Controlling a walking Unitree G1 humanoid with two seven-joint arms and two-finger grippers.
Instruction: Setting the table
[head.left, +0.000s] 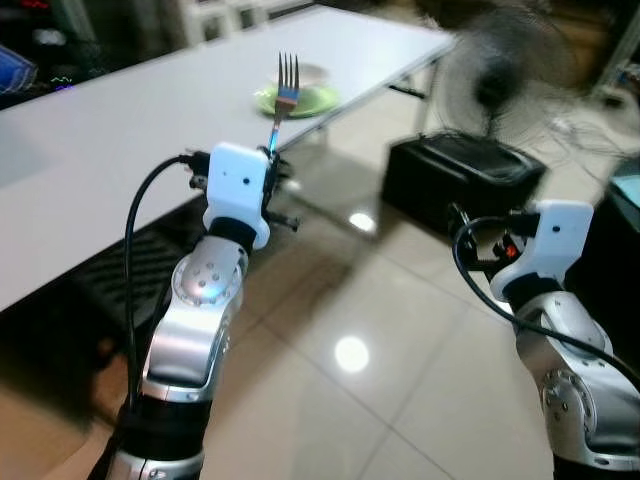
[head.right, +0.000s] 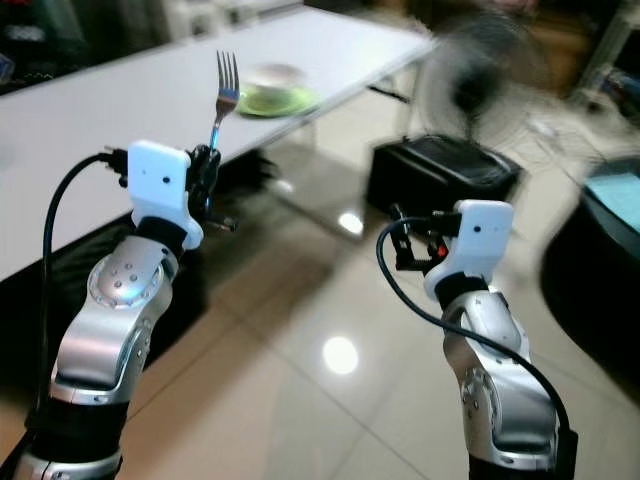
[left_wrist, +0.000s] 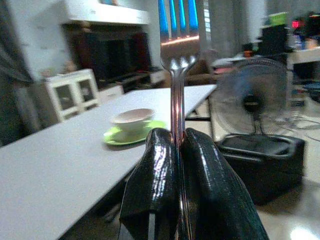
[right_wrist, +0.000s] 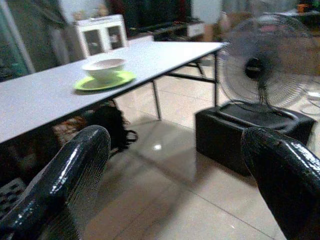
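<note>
Steel fork (left_wrist: 175, 75) stands upright, pinched between left jaws.

We saw lived-in home, dining or living room. Long white tabletop (right_wrist: 45, 100) on folding legs carried bowl (right_wrist: 104, 68) on green saucer (right_wrist: 122, 77). Glossy beige tiled floor (head.left: 340, 400). White glass-door cabinet (left_wrist: 75, 95) stood against far wall, dark TV unit (left_wrist: 115, 57) beside it. Standing fan (left_wrist: 250, 97) stood near tabletop's end.

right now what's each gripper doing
left gripper: closed on the fork, tines up.
right gripper: open, holding nothing.
</note>
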